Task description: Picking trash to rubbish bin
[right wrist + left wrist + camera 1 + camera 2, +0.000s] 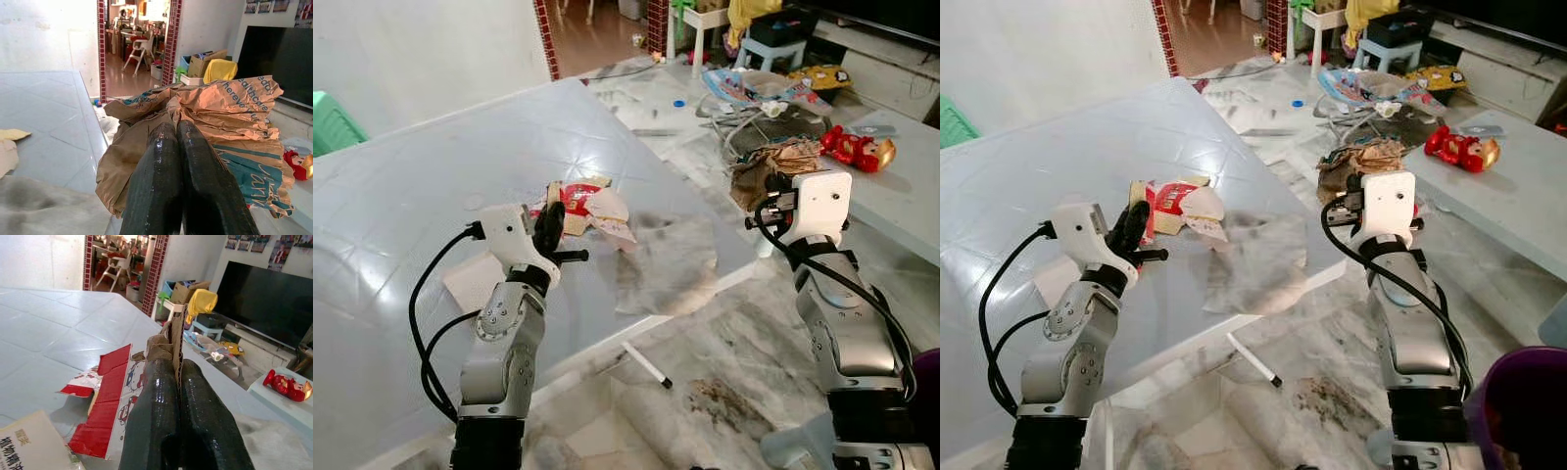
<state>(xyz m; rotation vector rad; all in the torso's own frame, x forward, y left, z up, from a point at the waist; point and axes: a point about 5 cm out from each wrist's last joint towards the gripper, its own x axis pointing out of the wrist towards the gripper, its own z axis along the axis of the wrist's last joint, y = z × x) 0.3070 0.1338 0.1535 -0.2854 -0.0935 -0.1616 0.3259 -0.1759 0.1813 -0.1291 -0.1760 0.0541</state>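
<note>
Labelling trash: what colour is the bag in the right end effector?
Crumpled brown paper bag with teal lettering; right wrist view shows it best.

On the bench [401, 196], flattened cardboard [582, 208] lies at centre; a cloth [668, 262] at its four o'clock; a paper bag [766, 164], seemingly off-bench, at three o'clock.

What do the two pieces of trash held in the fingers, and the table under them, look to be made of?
The piece in the left gripper is a carton: flat cardboard, brown at the torn edge, with a glossy red and white print. The right gripper holds a paper bag: matte brown paper, creased, with teal lettering. The table looks like pale glossy stone or tile; which one is unclear.
</note>
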